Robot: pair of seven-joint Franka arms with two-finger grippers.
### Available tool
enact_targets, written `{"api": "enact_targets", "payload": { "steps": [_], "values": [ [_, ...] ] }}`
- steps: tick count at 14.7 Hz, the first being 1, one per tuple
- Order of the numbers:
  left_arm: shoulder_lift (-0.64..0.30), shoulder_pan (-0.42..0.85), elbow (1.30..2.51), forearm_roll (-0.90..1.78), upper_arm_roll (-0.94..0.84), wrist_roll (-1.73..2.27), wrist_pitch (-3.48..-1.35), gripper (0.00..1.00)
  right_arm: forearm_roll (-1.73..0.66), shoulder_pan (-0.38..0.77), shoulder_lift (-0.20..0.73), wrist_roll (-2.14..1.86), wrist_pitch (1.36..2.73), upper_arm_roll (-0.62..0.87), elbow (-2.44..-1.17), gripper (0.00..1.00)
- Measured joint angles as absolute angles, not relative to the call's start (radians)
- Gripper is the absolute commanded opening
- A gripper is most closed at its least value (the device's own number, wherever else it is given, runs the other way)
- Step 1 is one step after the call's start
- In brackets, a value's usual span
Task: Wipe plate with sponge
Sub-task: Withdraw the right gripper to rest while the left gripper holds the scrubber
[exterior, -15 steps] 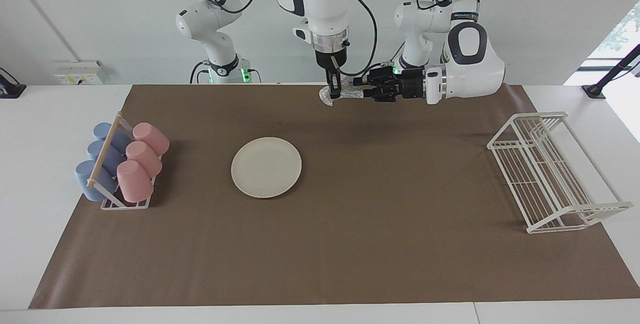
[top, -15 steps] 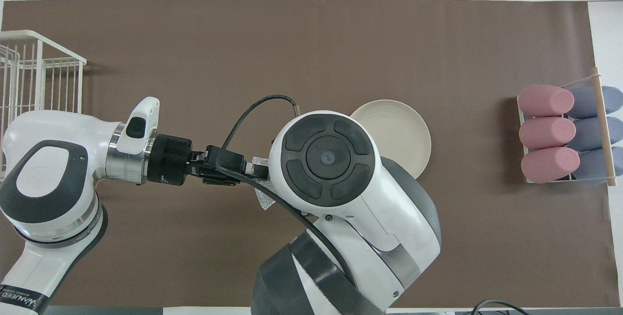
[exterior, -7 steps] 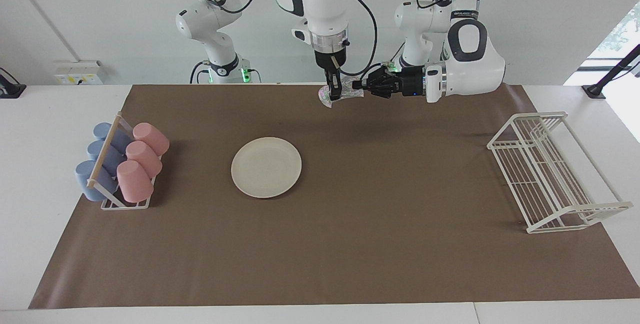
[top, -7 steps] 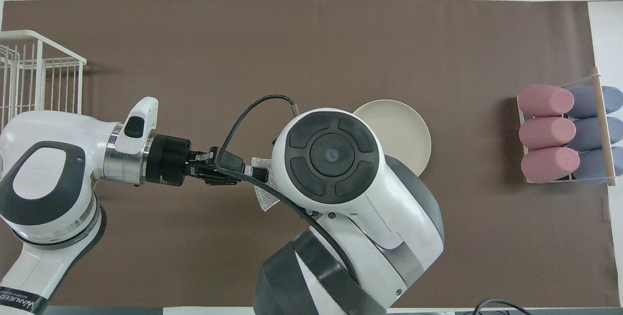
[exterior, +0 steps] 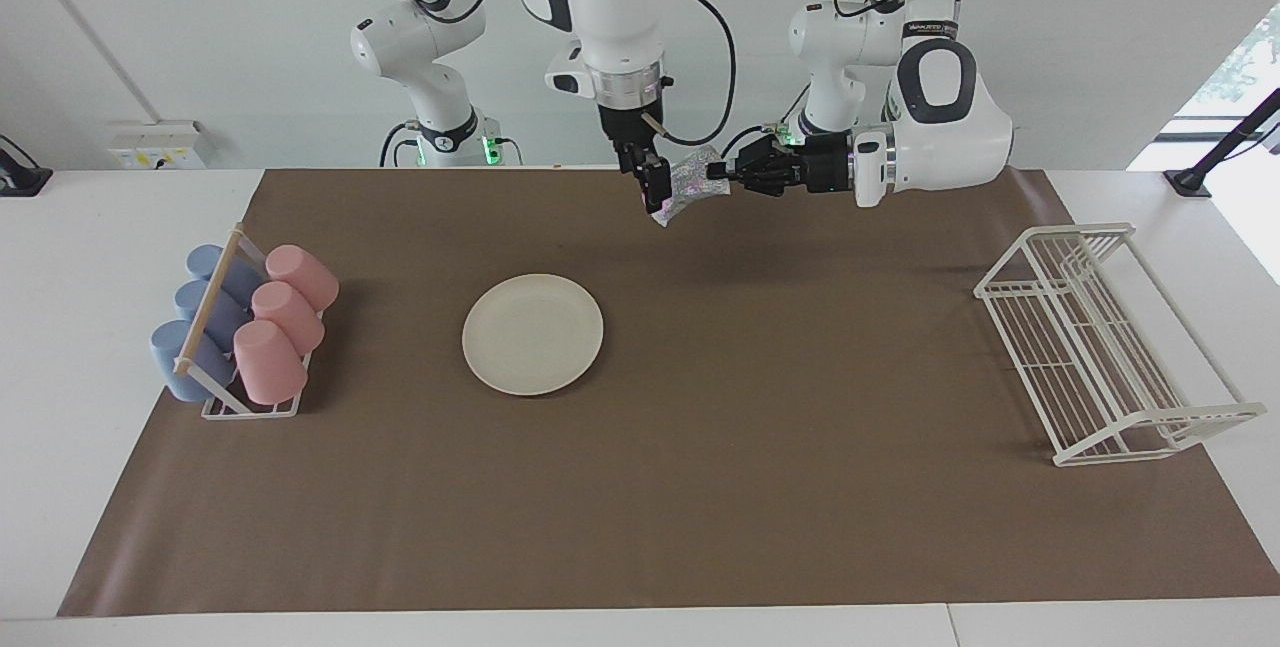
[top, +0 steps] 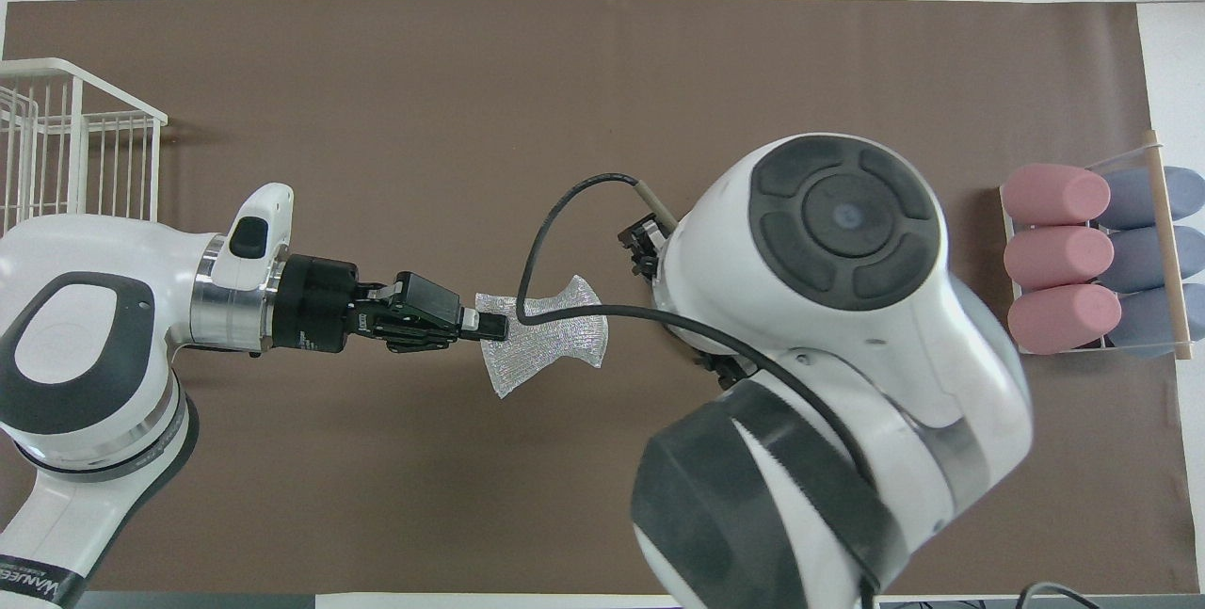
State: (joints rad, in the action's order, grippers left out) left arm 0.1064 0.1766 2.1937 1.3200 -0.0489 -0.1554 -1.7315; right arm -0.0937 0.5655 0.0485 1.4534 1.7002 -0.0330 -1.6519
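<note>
The cream-white plate [exterior: 532, 334] lies flat on the brown mat [exterior: 760, 487]; in the overhead view my right arm hides it. The silvery mesh sponge [exterior: 692, 189] [top: 546, 341] hangs in the air high over the middle of the mat. My left gripper [exterior: 716, 172] [top: 491, 327] reaches in level and is shut on one edge of the sponge. My right gripper [exterior: 650, 189] points down just beside the sponge, open and holding nothing. From above, its spread fingers [top: 643, 247] show at the edge of its own arm, apart from the sponge.
A rack of pink and blue cups [exterior: 245, 332] lying on their sides stands at the right arm's end of the mat. A white wire rack [exterior: 1100, 347] stands at the left arm's end.
The left gripper closed on the sponge. The right gripper then opened, let it go and drew away toward the right arm's end, so the sponge now hangs from the left gripper alone.
</note>
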Motion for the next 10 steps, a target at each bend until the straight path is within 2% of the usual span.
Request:
{"api": "enact_targets", "payload": {
  "steps": [3, 7, 10],
  "values": [
    [0.106, 0.175, 2.194, 1.194, -0.043, -0.118, -1.799, 0.00, -0.093, 0.453, 0.001, 1.143, 1.626, -0.037, -1.688, 1.00],
    [0.106, 0.178, 2.183, 1.038, -0.050, -0.037, -1.890, 0.00, -0.092, 0.255, -0.009, 0.644, 1.596, -0.040, -1.697, 1.00],
    [0.102, 0.197, 2.148, 0.810, -0.056, 0.112, -1.948, 0.00, -0.092, 0.163, -0.013, 0.365, 1.556, -0.041, -1.699, 1.00]
  ]
}}
